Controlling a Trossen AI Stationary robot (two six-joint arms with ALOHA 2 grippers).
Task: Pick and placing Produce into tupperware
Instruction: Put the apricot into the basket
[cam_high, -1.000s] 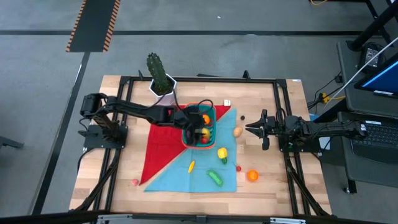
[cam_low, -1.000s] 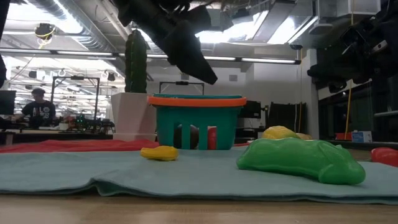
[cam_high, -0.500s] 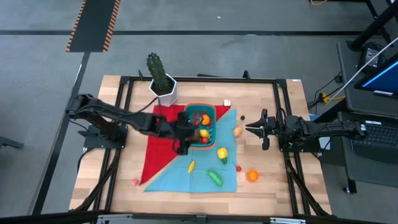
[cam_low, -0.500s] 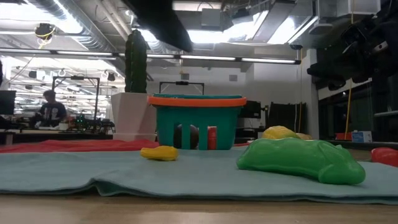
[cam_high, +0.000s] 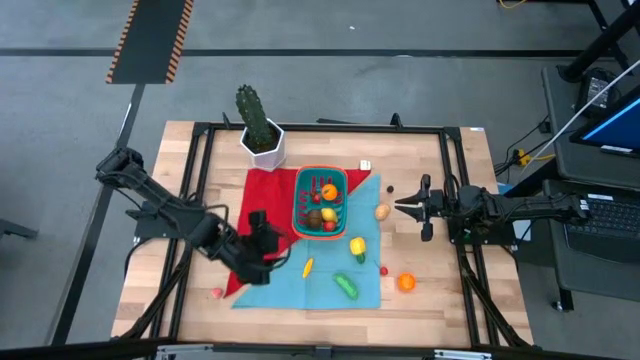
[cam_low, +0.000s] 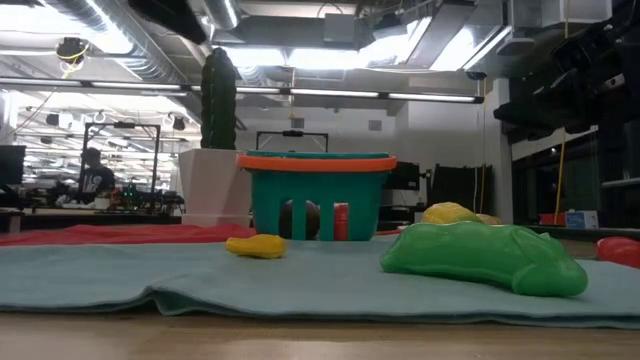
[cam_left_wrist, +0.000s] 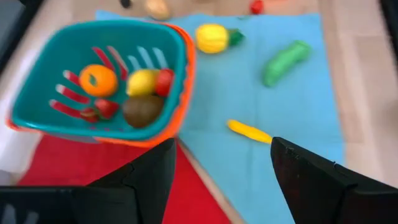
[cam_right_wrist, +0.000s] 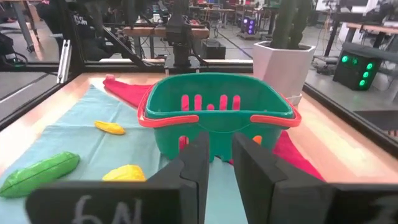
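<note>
Moved: left gripper (cam_high: 262, 248) pulls back from over the teal plastic tupperware with the orange-red rim (cam_high: 303, 192) and now hangs over the red cloth (cam_high: 262, 195) at the container's 7 o'clock.
Left gripper state: fingers spread wide, nothing between them in its wrist view; it looks to have just dropped a piece off.
Right gripper: right gripper (cam_high: 412, 207) waits at the container's 3 o'clock over bare wood, fingers nearly together and empty.
Tupperware: sits mid-table, straddling the red cloth and the light blue cloth (cam_high: 320, 275), with the tall green cactus in a white pot (cam_high: 258, 125) at its 11 o'clock.
Done: an orange round fruit (cam_left_wrist: 98, 80), a yellow lemon (cam_left_wrist: 140, 81), a brown kiwi (cam_left_wrist: 142, 110) and two or three small red pieces lie inside, so about half the produce is in, I'd judge.
Left on the blue cloth: a yellow pepper with a green stem (cam_high: 357, 245), a small yellow banana-like piece (cam_high: 308, 267), a green pod (cam_high: 346, 286).
Left on the wood: a tan potato (cam_high: 381, 211), an orange fruit (cam_high: 406, 282), a tiny red piece (cam_high: 384, 270), a pinkish piece near the front-left corner (cam_high: 216, 293).
Next call: the yellow banana-like piece lies nearest the left gripper, at its 3 o'clock, and seems the likely pick.
</note>
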